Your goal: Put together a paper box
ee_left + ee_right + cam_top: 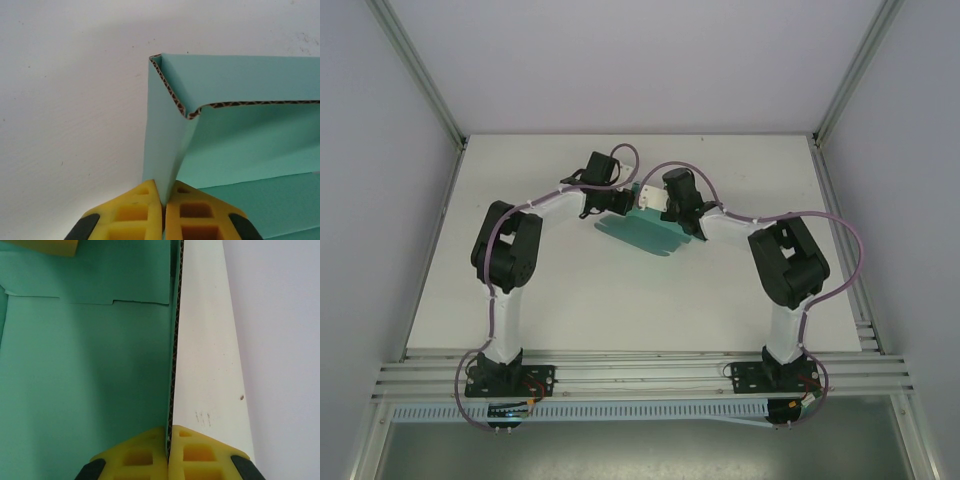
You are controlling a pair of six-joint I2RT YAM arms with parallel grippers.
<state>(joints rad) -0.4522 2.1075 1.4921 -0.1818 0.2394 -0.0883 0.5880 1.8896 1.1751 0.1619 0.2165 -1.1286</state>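
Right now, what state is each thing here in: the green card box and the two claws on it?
paper box: partly folded, some walls standing up, top still open.
left claw: shut on an upright corner wall of the box.
right claw: shut on another upright wall, green on the inside.

The paper box (235, 150) is matt teal corrugated card with brown fluting along its cut edges. The fingers (132, 217) look like matt yellow foam with moulded hollows. The worktop (620, 300) is matt white and faintly speckled.
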